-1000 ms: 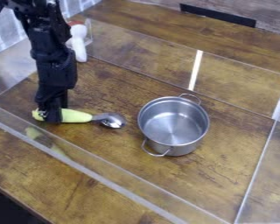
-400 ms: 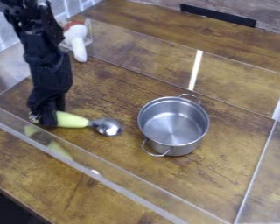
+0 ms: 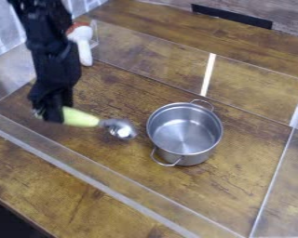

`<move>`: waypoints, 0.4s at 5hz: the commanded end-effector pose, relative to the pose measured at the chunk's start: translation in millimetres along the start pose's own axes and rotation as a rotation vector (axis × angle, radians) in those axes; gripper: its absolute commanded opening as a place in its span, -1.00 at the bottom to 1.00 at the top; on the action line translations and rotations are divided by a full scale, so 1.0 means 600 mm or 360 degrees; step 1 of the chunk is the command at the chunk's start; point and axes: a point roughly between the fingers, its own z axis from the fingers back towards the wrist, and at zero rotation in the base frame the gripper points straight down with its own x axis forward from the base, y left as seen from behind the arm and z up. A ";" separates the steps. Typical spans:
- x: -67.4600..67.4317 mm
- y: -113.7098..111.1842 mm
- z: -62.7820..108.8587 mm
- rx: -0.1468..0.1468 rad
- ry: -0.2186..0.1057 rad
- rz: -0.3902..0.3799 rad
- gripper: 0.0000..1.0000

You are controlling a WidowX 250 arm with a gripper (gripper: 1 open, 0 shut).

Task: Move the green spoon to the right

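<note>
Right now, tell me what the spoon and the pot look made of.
Green spoon: handle looks like matte yellow-green plastic, thick and opaque; the bowl seems polished metal, judging by its bright glints. Steel pot: apparently brushed stainless steel, grey with soft reflections inside and a shiny rim.

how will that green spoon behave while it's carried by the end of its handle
The green spoon looks stiff, so it probably won't flop. Held by the claw at the handle's end, its metal bowl hangs lower, so it may pivot. The smooth plastic could slip.

Motion blur smears the pincer point(image 3: 47, 111) tips around the green spoon point(image 3: 92, 122) handle
</note>
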 end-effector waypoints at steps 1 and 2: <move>0.038 0.009 0.068 0.0132 0.0006 0.0100 -1.00; 0.087 0.008 0.100 0.0173 -0.0010 0.0205 -1.00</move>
